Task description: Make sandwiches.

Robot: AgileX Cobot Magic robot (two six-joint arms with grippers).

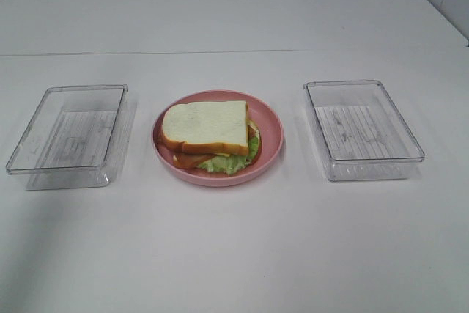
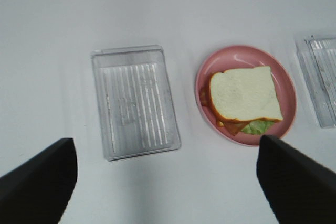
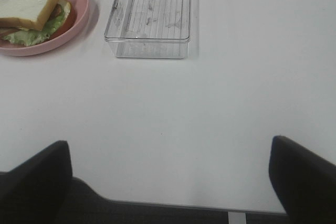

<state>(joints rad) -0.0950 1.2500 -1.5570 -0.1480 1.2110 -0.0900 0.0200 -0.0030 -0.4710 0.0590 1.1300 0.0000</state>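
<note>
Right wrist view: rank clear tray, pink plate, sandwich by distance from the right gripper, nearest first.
From the right gripper, which is open and low in this view:
1. Clear tray, ahead, slightly left of centre.
2. Pink plate, far left corner.
3. Sandwich, on the plate, further left; close to 2.

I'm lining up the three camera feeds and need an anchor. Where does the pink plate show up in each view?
Exterior high: the pink plate sits mid-frame, between two clear trays.
Left wrist: the plate is right of centre, beside the ribbed clear tray.
Right wrist: the plate is cut off at the upper left corner.
Shared landmark: the sandwich on the plate, white bread on top with lettuce peeking out.
</note>
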